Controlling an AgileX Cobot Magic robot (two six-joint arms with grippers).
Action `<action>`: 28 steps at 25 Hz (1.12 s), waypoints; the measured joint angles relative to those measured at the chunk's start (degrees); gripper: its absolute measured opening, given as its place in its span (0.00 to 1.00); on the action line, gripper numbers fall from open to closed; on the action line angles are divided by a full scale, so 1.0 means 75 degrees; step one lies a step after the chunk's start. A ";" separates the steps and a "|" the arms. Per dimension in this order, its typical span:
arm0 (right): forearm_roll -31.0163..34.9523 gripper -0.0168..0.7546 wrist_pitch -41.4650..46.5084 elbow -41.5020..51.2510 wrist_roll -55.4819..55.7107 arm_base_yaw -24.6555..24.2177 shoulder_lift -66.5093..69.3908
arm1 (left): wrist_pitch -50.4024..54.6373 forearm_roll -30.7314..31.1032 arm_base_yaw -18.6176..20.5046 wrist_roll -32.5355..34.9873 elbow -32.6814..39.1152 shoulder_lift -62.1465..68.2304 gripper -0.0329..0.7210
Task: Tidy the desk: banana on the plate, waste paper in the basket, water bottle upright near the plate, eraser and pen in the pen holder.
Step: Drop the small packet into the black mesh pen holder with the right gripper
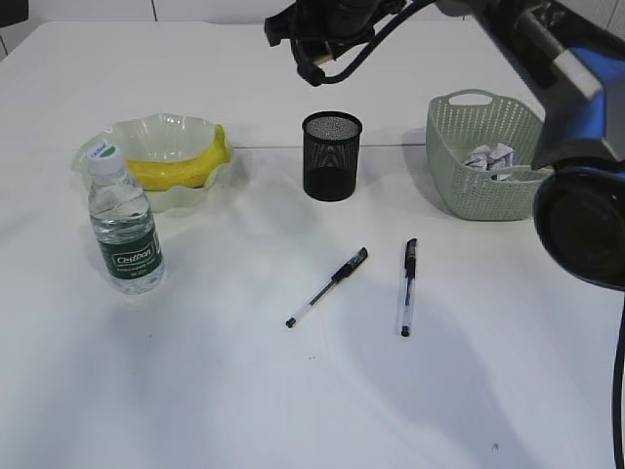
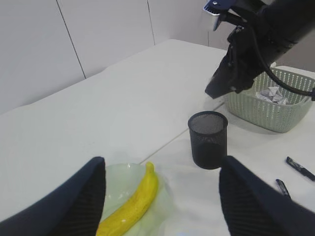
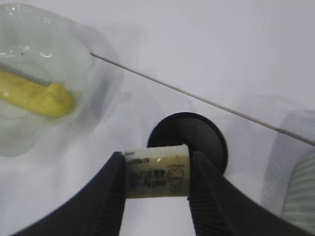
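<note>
My right gripper is shut on a pale eraser and holds it in the air just in front of the black mesh pen holder. In the exterior view this gripper hangs above the pen holder. Two pens lie on the table in front of the holder. The banana lies on the pale green plate. The water bottle stands upright beside the plate. Crumpled paper sits in the green basket. My left gripper is open and empty off to the left of the plate.
The basket stands at the back right, close to the right arm's dark links. The white table has a seam running behind the holder. Only a small bit of the left arm shows in the exterior view.
</note>
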 joint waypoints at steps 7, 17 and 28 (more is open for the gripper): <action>-0.0038 0.41 0.0000 0.0000 0.0296 -0.0607 0.0000 | 0.0096 0.0000 0.0000 -0.0036 0.0000 0.0000 0.71; 0.0198 0.41 -0.0567 0.0000 0.0663 -0.0704 0.0296 | 0.0122 0.0000 0.0000 -0.0053 0.0000 0.0000 0.71; 0.0320 0.41 -0.1113 0.0000 0.0751 -0.0704 0.0719 | 0.0108 0.0000 0.0000 -0.0053 0.0000 0.0000 0.71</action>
